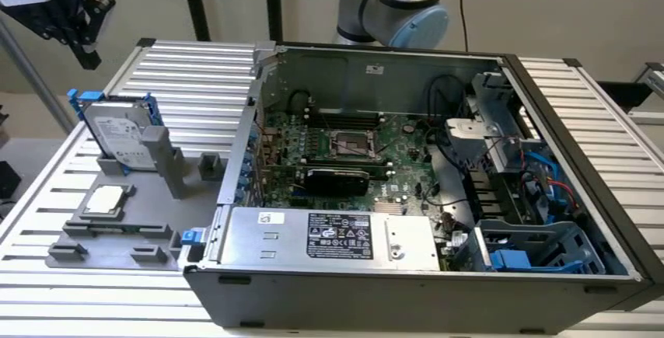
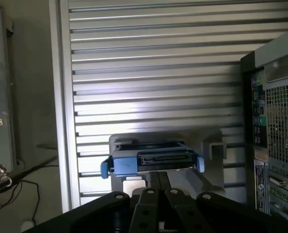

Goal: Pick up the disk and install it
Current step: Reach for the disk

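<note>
The disk point(image 1: 117, 130) is standing on edge in a grey holder point(image 1: 166, 163) at the far end of a grey fixture tray point(image 1: 155, 214). The tray is lying on the ribbed metal worktop point(image 1: 197, 66) at the exterior view's left, just beside the open computer case point(image 1: 415, 303). The disk's white label is facing the near side, and its blue carrier frame is showing along the edges.

The pincer point(image 1: 83, 52) is hanging in the air beyond and above the disk, at the far left of the exterior view and well apart from it. Its fingers are pressed together and are grasping nothing.

In the wrist view the clenched pincer point(image 2: 158, 177) is pointing toward the disk point(image 2: 151, 160). The disk's upper edge and blue frame are sitting in the holder point(image 2: 212, 145) on the worktop point(image 2: 153, 63), with the perforated rear of the computer case point(image 2: 275, 121) alongside.

A small square silver chip point(image 1: 107, 200) is lying flat on the tray, nearer than the disk. Inside the case, a silver power-supply box point(image 1: 332, 237) is occupying the near side and the green motherboard point(image 1: 353, 144) is lying beyond it. A blue-tabbed drive cage point(image 1: 534, 249) is sitting at the near right. The robot arm point(image 1: 400, 0) is rising behind the case's far wall.
</note>
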`<action>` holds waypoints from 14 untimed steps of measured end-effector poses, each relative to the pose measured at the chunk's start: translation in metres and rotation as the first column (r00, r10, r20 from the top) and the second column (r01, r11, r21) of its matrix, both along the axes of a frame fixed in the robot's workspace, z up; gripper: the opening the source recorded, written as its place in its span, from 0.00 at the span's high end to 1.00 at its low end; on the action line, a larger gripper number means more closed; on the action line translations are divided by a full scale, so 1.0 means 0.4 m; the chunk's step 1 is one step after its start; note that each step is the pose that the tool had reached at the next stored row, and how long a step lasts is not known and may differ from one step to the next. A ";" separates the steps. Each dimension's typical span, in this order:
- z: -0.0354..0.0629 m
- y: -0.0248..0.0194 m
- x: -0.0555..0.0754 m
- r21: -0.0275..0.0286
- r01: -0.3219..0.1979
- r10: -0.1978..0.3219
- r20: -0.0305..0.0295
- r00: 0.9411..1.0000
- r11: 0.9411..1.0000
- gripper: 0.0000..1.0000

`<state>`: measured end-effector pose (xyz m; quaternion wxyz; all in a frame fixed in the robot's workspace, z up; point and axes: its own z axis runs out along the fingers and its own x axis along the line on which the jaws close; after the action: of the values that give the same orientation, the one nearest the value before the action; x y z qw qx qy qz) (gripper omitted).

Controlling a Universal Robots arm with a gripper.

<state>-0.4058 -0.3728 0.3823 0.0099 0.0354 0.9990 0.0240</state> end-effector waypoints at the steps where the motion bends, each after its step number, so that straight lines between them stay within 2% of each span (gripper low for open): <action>1: -0.002 0.001 -0.011 0.000 0.000 0.000 0.000 1.000 1.000 1.00; 6: -0.016 0.007 -0.066 0.000 -0.001 0.001 0.000 1.000 1.000 1.00; 14: -0.018 0.007 -0.072 0.000 -0.002 0.002 0.000 1.000 1.000 1.00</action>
<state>-0.4344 -0.3700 0.3751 0.0097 0.0344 0.9991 0.0240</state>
